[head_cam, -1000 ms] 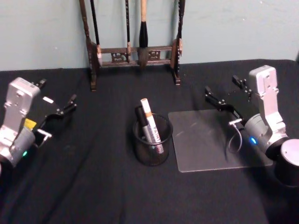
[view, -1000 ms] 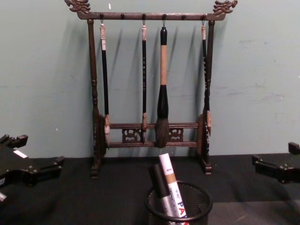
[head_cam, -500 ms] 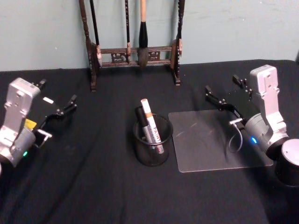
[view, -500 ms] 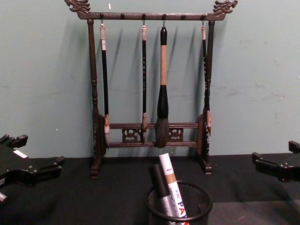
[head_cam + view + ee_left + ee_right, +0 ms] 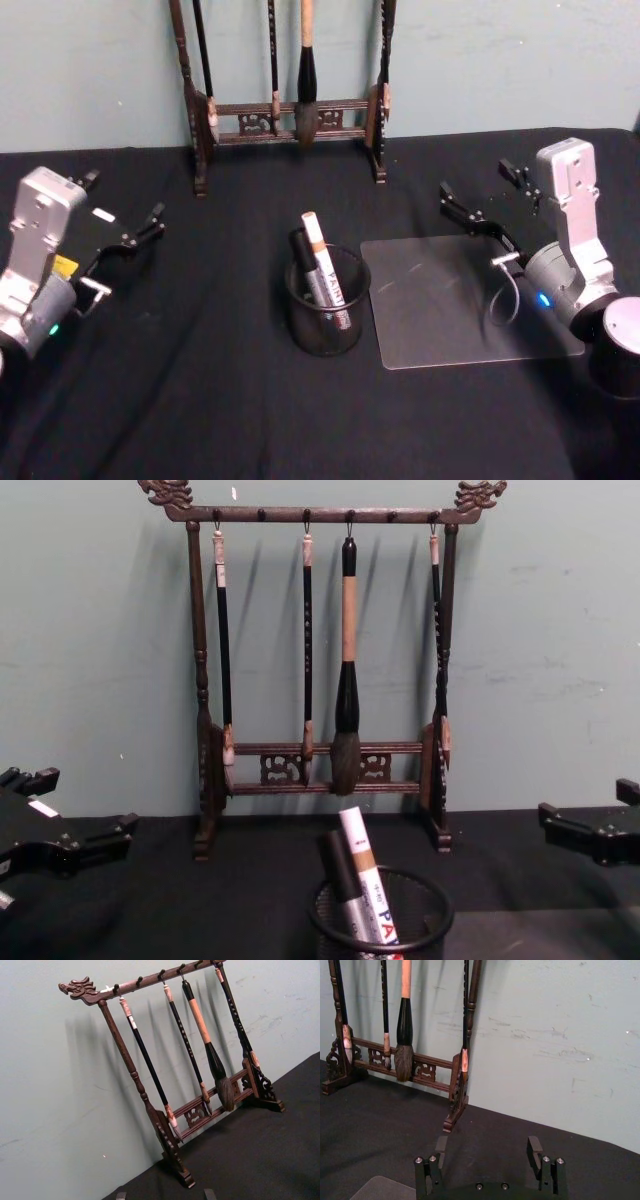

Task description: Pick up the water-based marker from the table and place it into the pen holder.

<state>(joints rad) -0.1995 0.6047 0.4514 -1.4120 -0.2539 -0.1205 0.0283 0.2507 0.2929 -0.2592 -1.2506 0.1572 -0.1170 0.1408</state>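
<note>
Desk (image 5: 200, 400) covered in matte black, seen from above, with a round black mesh pen holder (image 5: 324, 300) standing near its middle. Two markers stand tilted inside it: a white water-based marker (image 5: 322, 266) with a tan band near its cap, leaning beside a dark marker (image 5: 301, 254). In the chest view the cup's lower part is cut off by the frame edge.

Left hand (image 5: 120, 225) hovers above the desk near the left edge, its arm angled up and inward, fingers spread apart and holding nothing. Right hand (image 5: 482, 200) mirrors it near the right edge, poised above the far corner of a clear flat sheet (image 5: 450, 310) that lies just to the right of the holder; its fingers are likewise parted and empty. Both hands sit well apart from the holder.

Along the desk's far edge, against a pale green wall, stands a dark wooden brush rack (image 5: 325, 660) hung with four brushes.
</note>
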